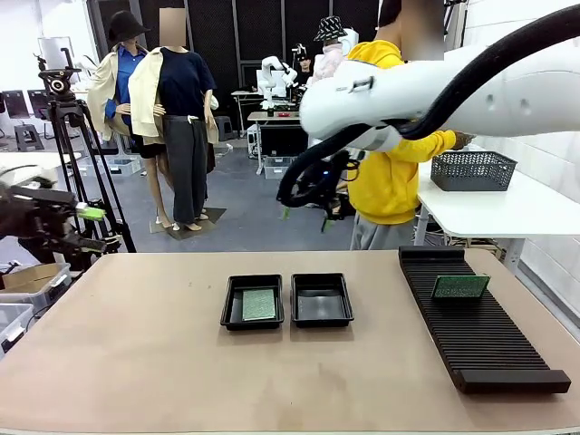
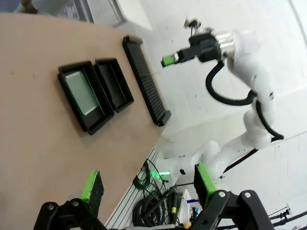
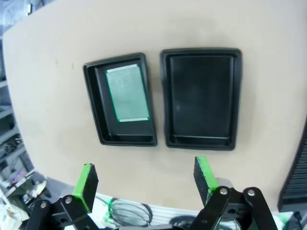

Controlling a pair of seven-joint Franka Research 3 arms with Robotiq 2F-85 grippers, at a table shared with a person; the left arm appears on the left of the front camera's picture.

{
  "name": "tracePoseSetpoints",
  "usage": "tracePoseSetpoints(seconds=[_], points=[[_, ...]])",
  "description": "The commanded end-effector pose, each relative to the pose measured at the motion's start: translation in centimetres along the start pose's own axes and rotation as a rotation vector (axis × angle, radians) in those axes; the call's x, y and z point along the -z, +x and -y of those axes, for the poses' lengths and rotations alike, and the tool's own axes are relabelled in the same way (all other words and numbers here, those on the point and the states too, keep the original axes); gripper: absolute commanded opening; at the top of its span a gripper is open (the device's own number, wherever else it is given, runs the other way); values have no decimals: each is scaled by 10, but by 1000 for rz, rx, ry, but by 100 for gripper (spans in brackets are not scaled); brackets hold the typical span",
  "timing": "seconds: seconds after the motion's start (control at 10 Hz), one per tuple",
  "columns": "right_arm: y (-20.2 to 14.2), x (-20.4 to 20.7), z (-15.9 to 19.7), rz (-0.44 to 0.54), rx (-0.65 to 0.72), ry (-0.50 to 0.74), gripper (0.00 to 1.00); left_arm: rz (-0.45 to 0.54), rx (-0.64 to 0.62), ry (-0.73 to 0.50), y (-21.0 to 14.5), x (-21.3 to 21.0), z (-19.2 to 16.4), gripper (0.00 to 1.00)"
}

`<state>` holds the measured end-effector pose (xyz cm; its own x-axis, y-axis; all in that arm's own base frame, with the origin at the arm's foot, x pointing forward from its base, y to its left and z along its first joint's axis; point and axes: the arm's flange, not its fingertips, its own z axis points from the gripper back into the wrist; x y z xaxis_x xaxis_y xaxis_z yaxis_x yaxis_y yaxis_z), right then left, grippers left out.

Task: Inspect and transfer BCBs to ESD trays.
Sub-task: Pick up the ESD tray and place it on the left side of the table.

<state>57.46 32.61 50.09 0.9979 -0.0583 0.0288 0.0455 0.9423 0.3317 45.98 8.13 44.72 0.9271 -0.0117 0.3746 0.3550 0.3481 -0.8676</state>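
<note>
The left gripper (image 2: pixel 147 182) and right gripper (image 3: pixel 145 176) are recorded wide apart. One BCB (image 1: pixel 259 304) is laid flat in the left ESD tray (image 1: pixel 227 309); a second BCB (image 1: pixel 460 286) is stood in the right-hand rack (image 1: pixel 485 349).

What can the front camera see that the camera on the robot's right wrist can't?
Front view: a person in a yellow hoodie across the tan table, a grey mesh basket on a white side table, and a green rectangular circuit board standing in the long black ribbed rack.
Right wrist view: the right gripper up close, green pads spread open, and cables below the table edge.
Both: two glossy black plastic trays side by side, the left tray holding a flat green board, the right tray empty.
</note>
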Motion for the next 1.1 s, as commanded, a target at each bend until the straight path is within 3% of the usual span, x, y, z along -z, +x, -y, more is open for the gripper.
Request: tracePoseSetpoints(seconds=[0.0, 0.4, 0.7, 1.0], points=[[-9, -15, 41, -22, -2, 54, 100, -70, 0, 85, -4, 39, 24, 100], [3, -58, 138, -7, 74, 293, 100, -167, 2, 321, 6, 130, 51, 100], [22, -69, 224, -41, 127, 474, 100, -239, -1, 432, 8, 187, 59, 100], [12, -78, 302, -26, 166, 675, 100, -289, 0, 581, 12, 230, 62, 100]])
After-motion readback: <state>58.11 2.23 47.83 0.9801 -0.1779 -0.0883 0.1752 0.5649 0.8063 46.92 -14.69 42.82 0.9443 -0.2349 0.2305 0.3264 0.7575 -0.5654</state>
